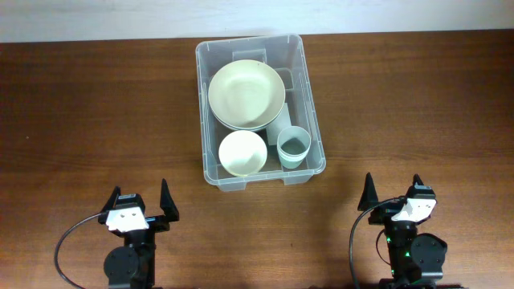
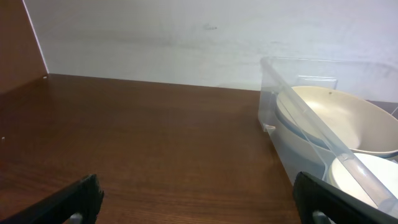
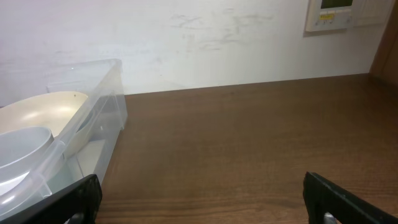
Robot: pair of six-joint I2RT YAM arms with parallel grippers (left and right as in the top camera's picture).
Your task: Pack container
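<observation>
The clear plastic container stands at the middle back of the wooden table. Inside it lie a large cream bowl, a small white bowl and a pale blue-grey cup. My left gripper is held raised near the front edge, left of the container, open and holding nothing. My right gripper is held raised at the front right, open and holding nothing too. The left wrist view shows the container at right with the large bowl. In the right wrist view the container is at left.
Bare brown table lies on both sides of the container. A white wall runs along the far edge. A wall-mounted white panel shows at upper right in the right wrist view.
</observation>
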